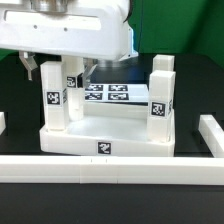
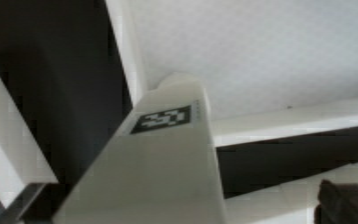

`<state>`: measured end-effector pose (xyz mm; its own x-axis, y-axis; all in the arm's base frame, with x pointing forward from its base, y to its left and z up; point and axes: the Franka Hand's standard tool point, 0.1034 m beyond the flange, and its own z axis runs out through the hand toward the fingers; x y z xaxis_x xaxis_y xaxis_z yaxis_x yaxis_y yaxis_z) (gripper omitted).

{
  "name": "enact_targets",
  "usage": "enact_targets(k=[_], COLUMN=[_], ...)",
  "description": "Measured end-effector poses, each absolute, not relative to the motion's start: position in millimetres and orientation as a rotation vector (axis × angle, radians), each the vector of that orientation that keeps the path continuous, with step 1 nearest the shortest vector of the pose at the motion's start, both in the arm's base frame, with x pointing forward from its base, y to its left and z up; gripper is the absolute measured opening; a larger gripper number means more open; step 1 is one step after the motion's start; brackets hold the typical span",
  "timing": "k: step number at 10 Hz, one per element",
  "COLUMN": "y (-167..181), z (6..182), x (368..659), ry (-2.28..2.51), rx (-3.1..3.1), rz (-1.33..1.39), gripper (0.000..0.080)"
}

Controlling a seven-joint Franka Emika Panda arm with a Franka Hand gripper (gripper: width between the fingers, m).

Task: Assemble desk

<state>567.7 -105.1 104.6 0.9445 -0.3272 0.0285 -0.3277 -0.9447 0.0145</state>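
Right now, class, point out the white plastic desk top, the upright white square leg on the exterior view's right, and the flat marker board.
White plastic desk top (image 1: 100,136): exterior view, front wall.
Upright white square leg (image 1: 161,98): exterior view, mid-shaft.
Marker board (image 1: 108,93): exterior view, centre.

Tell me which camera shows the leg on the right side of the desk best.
The exterior view. There the right leg stands upright, seen whole, in the desk top, its tag facing the camera. The wrist view shows one leg close up with a tag, but I cannot tell which leg that is.
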Motion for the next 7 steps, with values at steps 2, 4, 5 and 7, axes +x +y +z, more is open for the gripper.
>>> enact_targets(k=[2, 4, 5, 7], y=[-106.9, -107.4, -107.4, -107.4], z=[104.7, 104.6, 104.6, 104.6], x=[567.4, 567.3, 567.3, 567.3], ry=[-0.281, -0.243, -0.244, -0.244], rx=[3.103, 3.106, 3.106, 3.106], rz=[0.039, 0.039, 0.039, 0.039], gripper=[0.0648, 0.0648, 0.0559, 0.0424])
